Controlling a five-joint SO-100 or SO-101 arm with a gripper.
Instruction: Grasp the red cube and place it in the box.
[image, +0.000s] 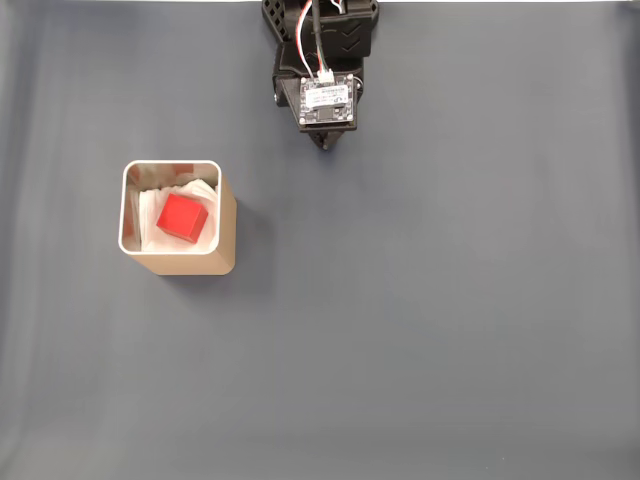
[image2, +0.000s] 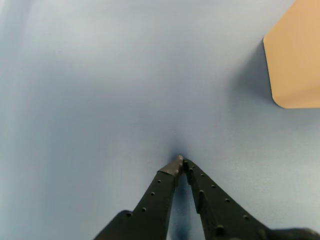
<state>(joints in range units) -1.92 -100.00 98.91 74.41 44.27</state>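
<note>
Gripper (image2: 180, 161): fingers clenched tip to tip, empty, apparently just above the grey table (image: 450, 330) near its far edge. Red cube (image: 181, 217) rests inside the box (image: 226, 225) toward the left edge. Placement looks complete; next move calls only for parking the arm.

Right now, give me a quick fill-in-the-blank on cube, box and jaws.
1. The red cube lies ____ the box, on white paper.
2. In the wrist view the gripper has its jaws ____, tips together with nothing between them.
3. In the fixed view the box stands to the ____ of the arm.

Missing words: inside; shut; left
</note>
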